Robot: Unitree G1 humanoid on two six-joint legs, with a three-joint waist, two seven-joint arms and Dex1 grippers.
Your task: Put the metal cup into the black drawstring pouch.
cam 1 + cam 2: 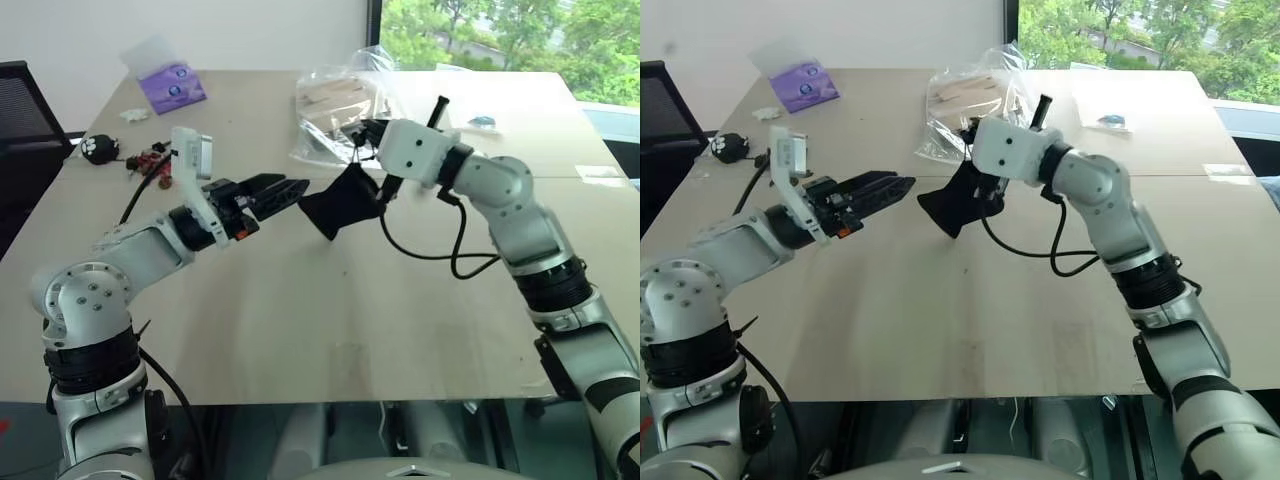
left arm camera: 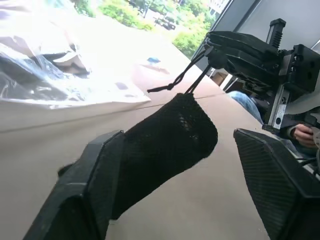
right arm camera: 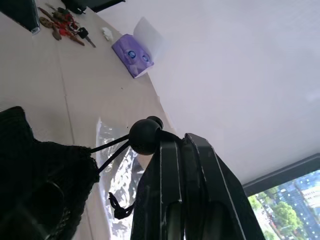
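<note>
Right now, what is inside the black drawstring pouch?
The black drawstring pouch hangs by its cord from the shut right gripper. Its bulging fabric hides any contents, so the metal cup cannot be confirmed.

No readable text, labels, brands or numbers anywhere. The purple tissue pack [image 1: 172,86] has a printed white-and-blue mark on its face, too small to read. The clear plastic bag [image 1: 335,110] carries no legible print either.
</note>
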